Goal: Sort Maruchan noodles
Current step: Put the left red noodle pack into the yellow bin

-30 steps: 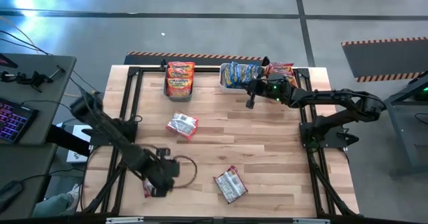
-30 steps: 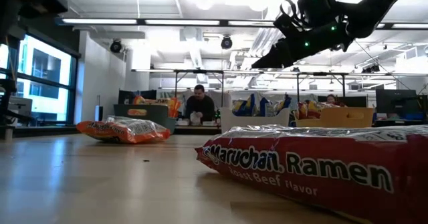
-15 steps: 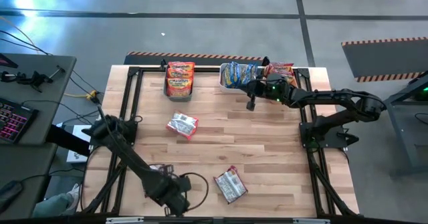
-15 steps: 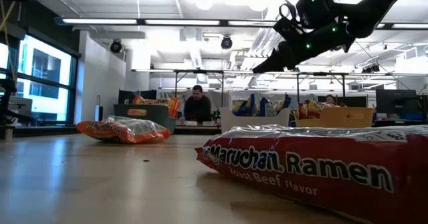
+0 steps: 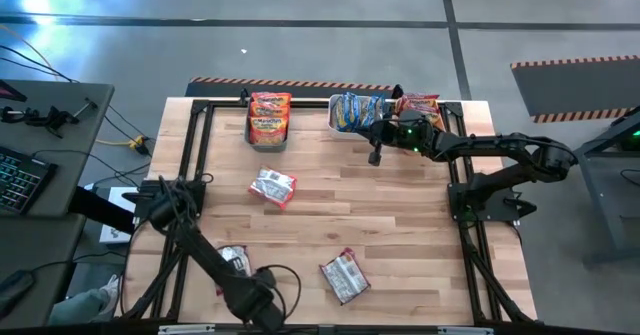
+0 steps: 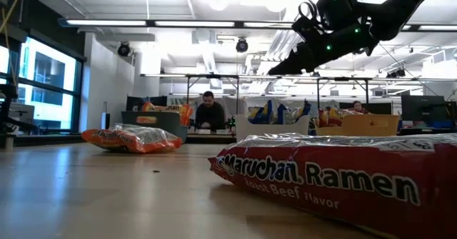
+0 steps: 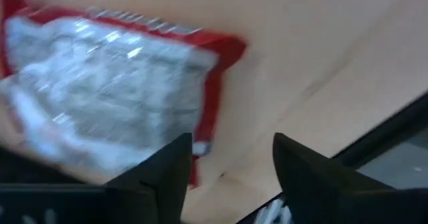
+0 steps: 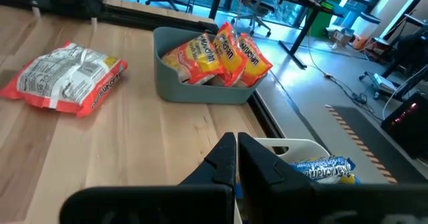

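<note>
Three Maruchan noodle packets lie flat on the wooden table: one at the near left (image 5: 232,262), one near the front middle (image 5: 345,275), and one in the middle (image 5: 272,186). My left gripper (image 5: 263,308) is over the near edge, pointing steeply down, open. In its wrist view my left gripper (image 7: 231,164) stands beside the red-edged, silvery packet (image 7: 107,110). My right gripper (image 5: 375,156) hangs shut above the table in front of the white bin (image 5: 338,125), holding nothing. My left gripper has one finger (image 7: 175,167) at the red corner (image 7: 204,140) of the near-left packet, which lies flat on the table. I cannot tell whether the finger touches it. Nothing is between the two fingers.
Three bins stand along the far edge: a grey one (image 5: 250,133) with orange packets, the white one with blue packets, and an orange one (image 5: 432,113) with red packets. Dark frame rails (image 5: 190,155) border the table. In the low view a person (image 6: 210,115) sits beyond the table.
My left arm has swung toward the table's near edge and a little to the right, sinking and rolling its wrist. The near-left packet, mostly hidden under the gripper a second ago, now lies partly uncovered on the table.
</note>
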You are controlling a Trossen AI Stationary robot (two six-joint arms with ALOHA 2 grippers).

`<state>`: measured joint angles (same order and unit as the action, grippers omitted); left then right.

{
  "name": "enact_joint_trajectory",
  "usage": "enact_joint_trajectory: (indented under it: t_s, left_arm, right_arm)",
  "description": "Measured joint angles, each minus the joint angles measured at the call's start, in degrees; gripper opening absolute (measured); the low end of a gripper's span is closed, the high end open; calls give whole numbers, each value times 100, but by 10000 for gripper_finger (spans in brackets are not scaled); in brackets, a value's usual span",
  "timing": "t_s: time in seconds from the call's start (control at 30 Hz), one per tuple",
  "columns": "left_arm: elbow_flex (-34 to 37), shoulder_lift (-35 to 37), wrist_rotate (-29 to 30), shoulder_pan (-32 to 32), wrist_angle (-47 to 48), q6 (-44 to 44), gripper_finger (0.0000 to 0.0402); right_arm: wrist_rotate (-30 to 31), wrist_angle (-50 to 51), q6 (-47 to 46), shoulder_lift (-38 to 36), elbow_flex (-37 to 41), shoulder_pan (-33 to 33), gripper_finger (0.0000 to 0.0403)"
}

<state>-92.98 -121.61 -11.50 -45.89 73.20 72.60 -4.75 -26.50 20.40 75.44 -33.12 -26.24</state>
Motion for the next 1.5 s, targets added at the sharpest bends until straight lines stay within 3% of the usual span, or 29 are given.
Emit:
enact_joint_trajectory:
  t_s: [0.13,0.33,0.73,0.9,1.17,1.33,1.5]
  left_arm:
    - [-169,-54,245,-37,688,-17,216]
    - [-244,-53,1240,-35,732,-564,221]
    - [497,-91,818,-14,366,-433,218]
    - [585,-91,693,53,329,-628,170]
    - [436,-67,794,55,341,-1468,17]
    - [440,183,1215,71,353,-1426,4]
    - [440,740,2154,153,419,-1005,0]
  right_arm:
    - [0,-15,-26,0,0,2,0]
    - [0,12,-48,0,0,2,0]
    - [-24,57,-146,0,0,2,0]
    - [-24,59,-169,0,0,2,0]
    - [-24,159,-238,2,0,2,0]
    - [-26,157,-256,2,0,2,0]
    - [-179,185,-256,2,0,2,0]
